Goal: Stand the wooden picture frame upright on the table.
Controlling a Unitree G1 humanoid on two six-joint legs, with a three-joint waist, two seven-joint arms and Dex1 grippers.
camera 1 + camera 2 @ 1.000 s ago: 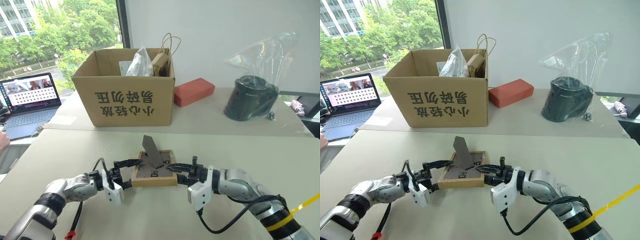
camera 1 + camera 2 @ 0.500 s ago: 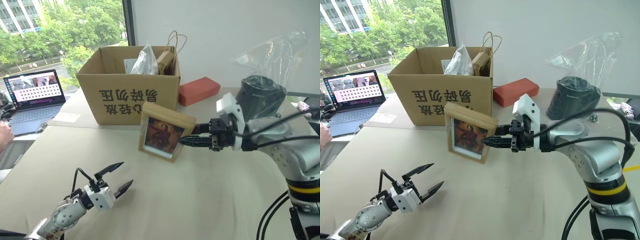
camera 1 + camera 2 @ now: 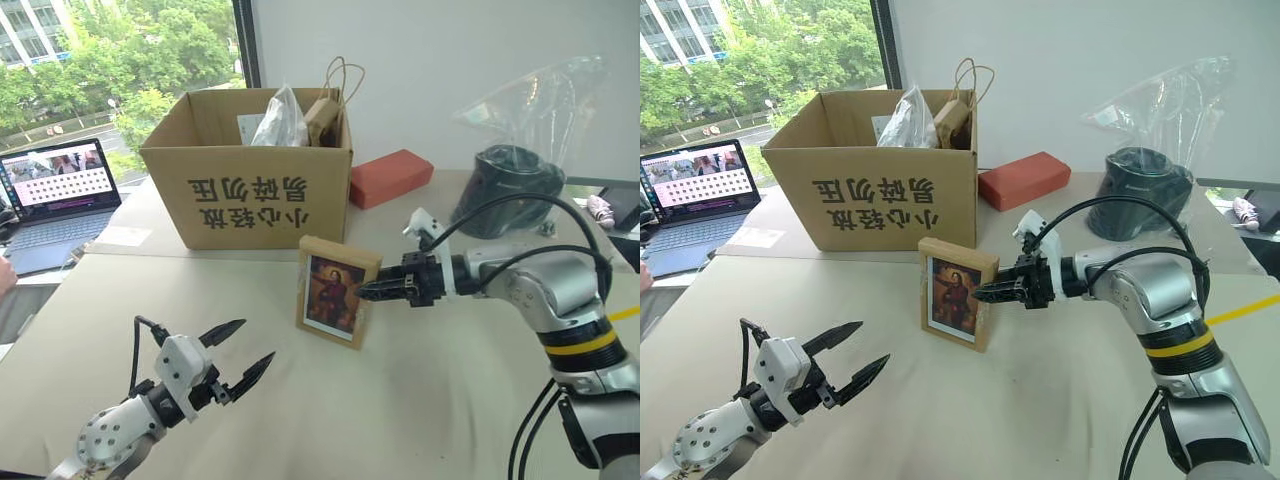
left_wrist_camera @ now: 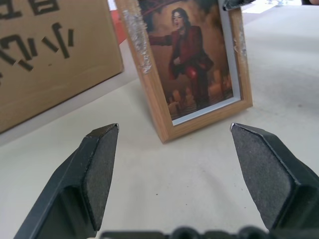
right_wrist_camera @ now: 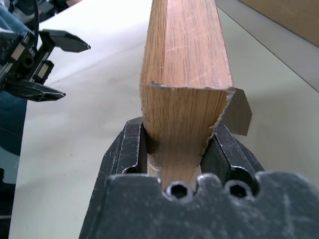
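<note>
The wooden picture frame (image 3: 335,292) stands upright in the middle of the table (image 3: 450,400), its reddish portrait facing me. Its lower edge looks to rest on the tabletop, leaning back a little. My right gripper (image 3: 368,290) reaches in from the right and is shut on the frame's right side edge. The right wrist view shows the light wood (image 5: 184,74) clamped between the two jaws, with the grey stand flap (image 5: 238,115) sticking out behind. My left gripper (image 3: 250,345) hovers open at the near left, apart from the frame, which sits ahead of its spread fingers (image 4: 99,164).
A large cardboard box (image 3: 250,170) with bags in it stands behind the frame. A red block (image 3: 390,178) and a black object in a plastic bag (image 3: 510,190) sit at the back right. A laptop (image 3: 55,200) lies at far left.
The frame lay face down between both grippers, then my right gripper lifted it, turned it upright and lowered it to the table. My left gripper stayed open and drew back to the near left.
</note>
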